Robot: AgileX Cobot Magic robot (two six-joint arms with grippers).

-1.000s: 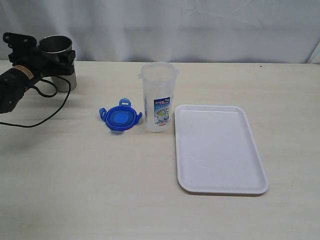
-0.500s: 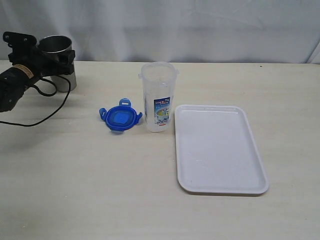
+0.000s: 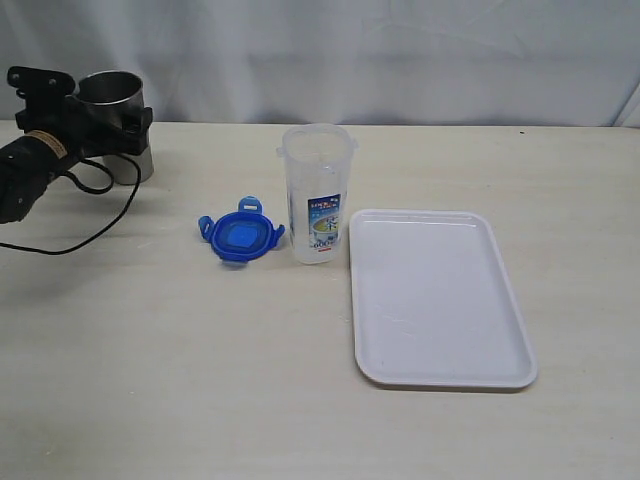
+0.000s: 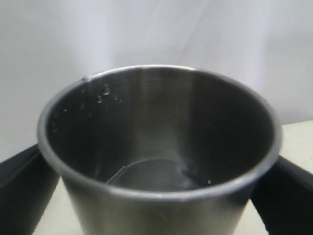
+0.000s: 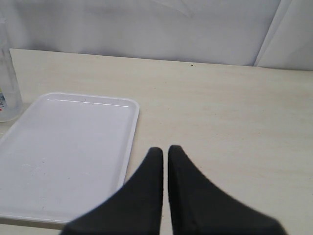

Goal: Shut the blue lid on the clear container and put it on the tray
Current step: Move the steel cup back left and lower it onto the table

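The right gripper (image 5: 165, 154) is held outside the exterior view, its jaws pressed together and holding nothing. The tray lies flat and empty at the near right. Near its far left corner stands the container (image 3: 318, 195), upright and open-mouthed, just beside the tray. The lid (image 3: 240, 237) lies flat just to the container's left, its flaps spread outward.

Farthest back, at the left, the left gripper (image 3: 105, 120) has its jaws wide on either side of a steel cup (image 3: 110, 90). They do not grip the cup.

The step in hand looks like freeing this arm for the lid. It should spread clear of the cup and back straight away so the cup stays upright. Then it should come down over the lid and take it across the rim, not by a loose flap. The lid should be kept level over the container's mouth.
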